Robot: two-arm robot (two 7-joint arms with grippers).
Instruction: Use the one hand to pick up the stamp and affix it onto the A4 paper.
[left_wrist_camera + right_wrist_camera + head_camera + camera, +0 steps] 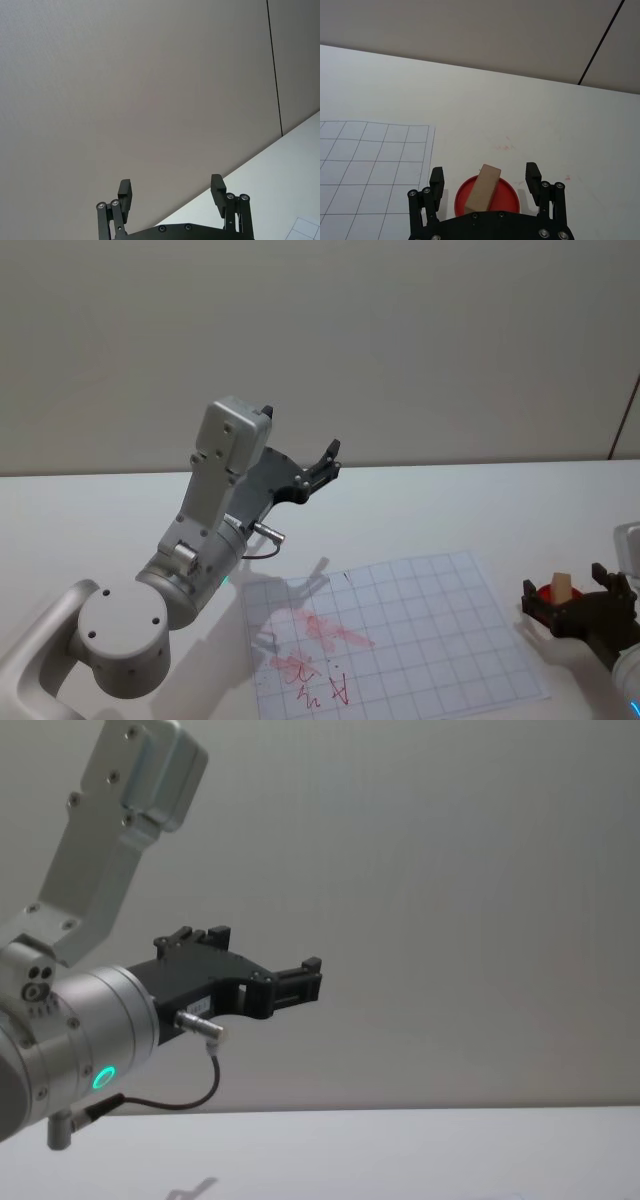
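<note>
Right end effector (485,171) low beside A4 paper (420,620) — jaws wide astride stamp (482,192); left end effector (326,462) aloft, agape, empty

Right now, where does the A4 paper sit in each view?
Head view: A4 paper low centre-right, red marks on it.
Left wrist view: paper corner past the open left gripper.
Right wrist view: paper beside the stamp that the open right gripper straddles.
Shared landmark: white table.
</note>
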